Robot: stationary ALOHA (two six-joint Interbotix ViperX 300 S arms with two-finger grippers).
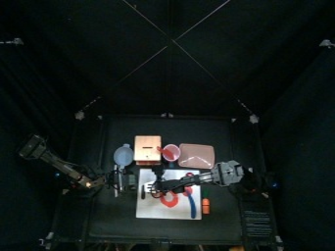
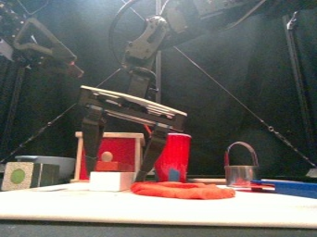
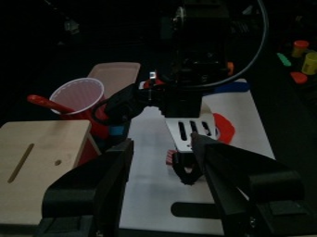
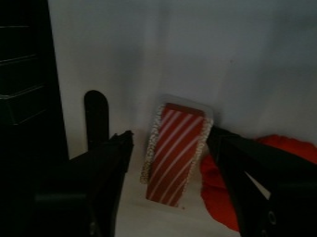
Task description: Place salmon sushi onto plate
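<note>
The salmon sushi [image 4: 177, 157], a small oblong piece striped red and white on a whitish base, lies on the white mat [image 1: 157, 210]. My right gripper [image 4: 168, 139] stands open around it, one jaw on each side, neither jaw visibly touching it. In the top view the right gripper [image 1: 160, 186] hangs over the mat's left part and hides the sushi. The pale pink plate [image 1: 210, 147] sits behind the mat at the right, with nothing on it. My left gripper [image 3: 165, 146] is open and holds nothing, hovering left of the mat [image 1: 116, 182] and facing the right gripper.
A large red ring [image 1: 174, 199] lies on the mat close beside the sushi, with a blue stick [image 1: 206, 205] to its right. Behind the mat stand a red cup [image 1: 170, 152], a wooden box [image 1: 148, 145] and a light blue bowl [image 1: 123, 154].
</note>
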